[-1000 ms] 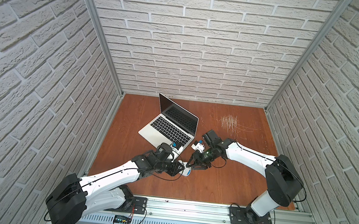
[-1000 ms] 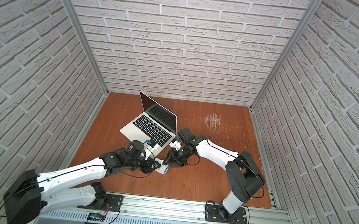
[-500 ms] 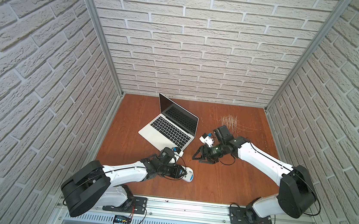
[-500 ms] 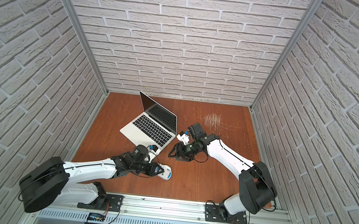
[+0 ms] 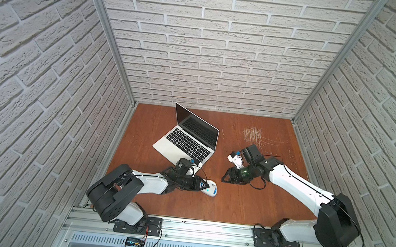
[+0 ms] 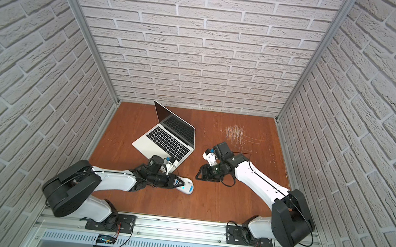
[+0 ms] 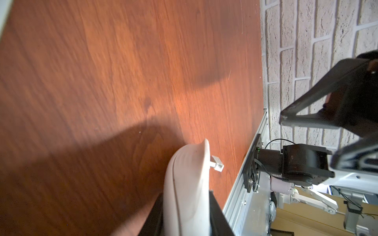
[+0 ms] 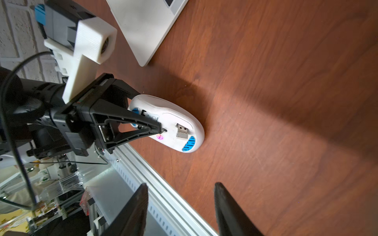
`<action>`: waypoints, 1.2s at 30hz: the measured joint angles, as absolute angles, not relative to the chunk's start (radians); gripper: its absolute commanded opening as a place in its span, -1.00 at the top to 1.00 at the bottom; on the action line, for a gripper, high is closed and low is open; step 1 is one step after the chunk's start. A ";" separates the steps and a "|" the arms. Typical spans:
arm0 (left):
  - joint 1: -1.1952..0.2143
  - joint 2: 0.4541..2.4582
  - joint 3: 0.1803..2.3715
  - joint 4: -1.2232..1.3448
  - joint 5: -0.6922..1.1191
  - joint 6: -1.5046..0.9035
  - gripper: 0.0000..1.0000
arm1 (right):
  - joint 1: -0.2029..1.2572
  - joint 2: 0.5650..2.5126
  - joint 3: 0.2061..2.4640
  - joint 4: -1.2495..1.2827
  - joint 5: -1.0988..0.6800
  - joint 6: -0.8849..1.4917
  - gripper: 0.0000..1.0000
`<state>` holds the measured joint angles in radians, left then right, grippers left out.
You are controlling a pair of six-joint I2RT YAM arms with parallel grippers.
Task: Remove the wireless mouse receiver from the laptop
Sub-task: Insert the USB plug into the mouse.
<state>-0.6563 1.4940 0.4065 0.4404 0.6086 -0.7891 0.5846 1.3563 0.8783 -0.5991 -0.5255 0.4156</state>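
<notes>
The silver-grey laptop (image 5: 185, 140) (image 6: 165, 138) stands open at the back left of the wooden table; one corner of it (image 8: 143, 24) shows in the right wrist view. In front of it, my left gripper (image 5: 207, 185) (image 6: 182, 182) (image 7: 186, 204) is shut on a white mouse (image 5: 211, 192) (image 6: 188, 189) (image 8: 169, 122), which is tipped so its underside shows. The small silver receiver (image 8: 182, 131) (image 7: 216, 164) sits in a recess of that underside. My right gripper (image 5: 224, 178) (image 6: 198, 176) (image 8: 180, 185) is open and empty, a short way right of the mouse.
An aluminium rail (image 5: 206, 229) runs along the table's front edge, close to the mouse. Pale scratch marks (image 5: 253, 134) cover the back right of the table. Brick walls (image 5: 44, 114) close in the left, back and right sides.
My right gripper has drawn back from the mouse, and its arm has swung outward to the right. The left arm has pulled in lower, carrying the mouse down toward the table.
</notes>
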 measured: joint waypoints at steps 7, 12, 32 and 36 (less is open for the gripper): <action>-0.639 1.593 0.406 0.567 0.698 -0.805 1.00 | 0.643 1.343 0.859 -0.576 -0.443 0.292 0.02; -0.621 1.660 0.414 0.635 0.763 -0.813 1.00 | 0.704 1.314 0.859 -0.546 -0.395 0.142 -0.01; -0.596 1.814 0.450 0.772 0.906 -0.838 1.00 | 0.804 1.357 0.813 -0.469 -0.270 -0.308 0.42; -0.596 1.816 0.451 0.775 0.908 -0.838 1.00 | 0.823 1.387 0.813 -0.473 -0.255 -0.331 0.39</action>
<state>-0.5964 1.8156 0.4507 0.7750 0.9077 -0.8383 0.8227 1.3869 0.8135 -0.4728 -0.2546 -0.3305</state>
